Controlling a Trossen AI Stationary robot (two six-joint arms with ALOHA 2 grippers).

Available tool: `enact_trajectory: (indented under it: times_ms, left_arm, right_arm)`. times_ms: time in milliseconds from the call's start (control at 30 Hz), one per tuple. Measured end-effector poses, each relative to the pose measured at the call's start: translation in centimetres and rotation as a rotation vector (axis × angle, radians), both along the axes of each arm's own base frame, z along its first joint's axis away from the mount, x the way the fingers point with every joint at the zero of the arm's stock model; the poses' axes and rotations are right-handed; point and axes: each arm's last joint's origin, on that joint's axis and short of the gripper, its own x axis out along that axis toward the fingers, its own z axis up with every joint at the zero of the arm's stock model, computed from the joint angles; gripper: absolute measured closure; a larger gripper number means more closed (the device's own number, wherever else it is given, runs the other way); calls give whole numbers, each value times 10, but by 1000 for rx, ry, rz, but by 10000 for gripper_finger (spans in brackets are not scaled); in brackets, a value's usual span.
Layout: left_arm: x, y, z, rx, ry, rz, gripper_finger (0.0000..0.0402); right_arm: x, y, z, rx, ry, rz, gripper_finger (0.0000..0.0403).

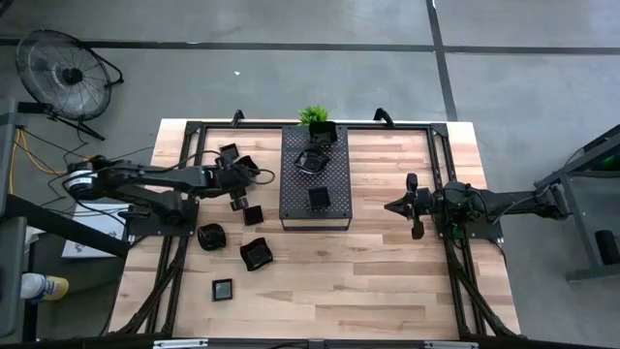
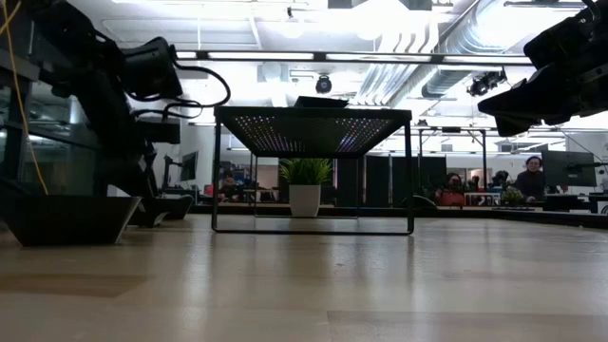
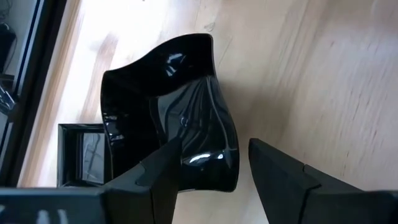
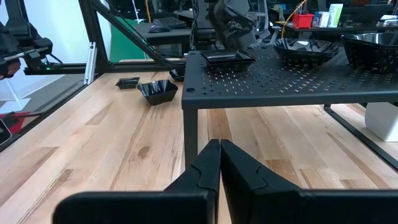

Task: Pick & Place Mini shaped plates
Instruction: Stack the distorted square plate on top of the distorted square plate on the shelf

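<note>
Several glossy black mini shaped plates lie on the wooden table's left half, among them a wavy-rimmed plate (image 3: 168, 93) (image 1: 249, 167) and a square one (image 3: 84, 155) (image 1: 230, 153) beside it. My left gripper (image 3: 216, 146) (image 1: 239, 177) is open and slants down over the wavy plate's near rim. Three more plates (image 1: 320, 197) sit on the dark perforated tray (image 1: 291, 208). My right gripper (image 4: 219, 155) (image 1: 392, 206) is shut, level and clear of everything, to the right of the tray. My left gripper stands astride the wavy plate's near rim (image 3: 211, 177), one finger (image 3: 165, 165) over the plate's inside, the other (image 3: 280, 174) outside above the bare wood. I cannot tell whether either finger touches it. The plate rests flat on the table.
More plates lie nearer the front edge (image 1: 256, 254) (image 1: 223, 288) (image 1: 210, 236). A small green plant (image 1: 313, 116) stands at the tray's far end. Bare wood lies between the tray and my right arm. People sit in the room behind the table (image 2: 532, 176).
</note>
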Motion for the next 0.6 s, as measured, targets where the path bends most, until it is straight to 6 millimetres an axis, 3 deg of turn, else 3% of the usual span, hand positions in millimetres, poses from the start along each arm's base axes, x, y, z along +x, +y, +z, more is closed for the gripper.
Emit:
enact_trajectory:
  times_ms: [400,600]
  left_arm:
    - [5,1,-4,2,-14,2,223]
    - [5,1,-4,1,-12,2,268]
  right_arm:
    - [0,0,0,0,0,0,395]
    - [0,0,0,0,0,0,394]
